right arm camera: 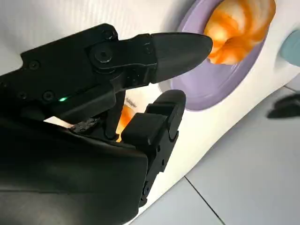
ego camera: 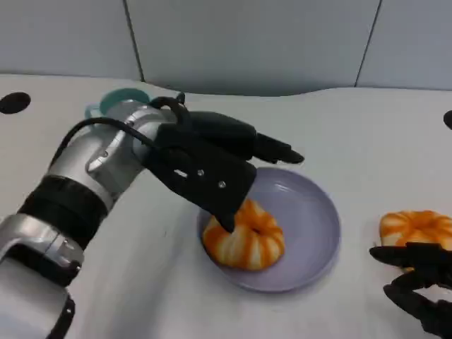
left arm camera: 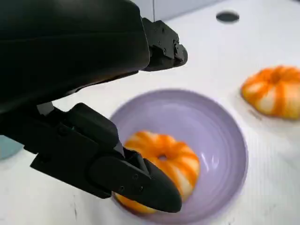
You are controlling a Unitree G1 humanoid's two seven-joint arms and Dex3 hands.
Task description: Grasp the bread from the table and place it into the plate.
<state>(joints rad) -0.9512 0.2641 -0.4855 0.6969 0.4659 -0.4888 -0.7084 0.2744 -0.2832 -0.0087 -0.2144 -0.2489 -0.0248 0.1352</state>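
An orange-and-white striped bread (ego camera: 247, 240) (left arm camera: 168, 164) (right arm camera: 239, 28) lies in the near left part of the lilac plate (ego camera: 311, 219) (left arm camera: 220, 126) (right arm camera: 206, 89). My left hand (ego camera: 212, 166) (left arm camera: 93, 93) hovers over the plate's left side with its fingers apart; one lower finger (ego camera: 226, 212) hangs just at the bread's top, and I cannot tell if it touches. A second striped bread (ego camera: 417, 227) (left arm camera: 274, 91) sits on the table right of the plate. My right hand (ego camera: 420, 282) (right arm camera: 117, 93) rests just in front of it, fingers spread, holding nothing.
A teal cup (ego camera: 120, 102) stands behind my left forearm at the back left. Dark round holes (ego camera: 14, 102) (left arm camera: 227, 16) mark the white table near its edges. A grey wall runs behind the table's far edge.
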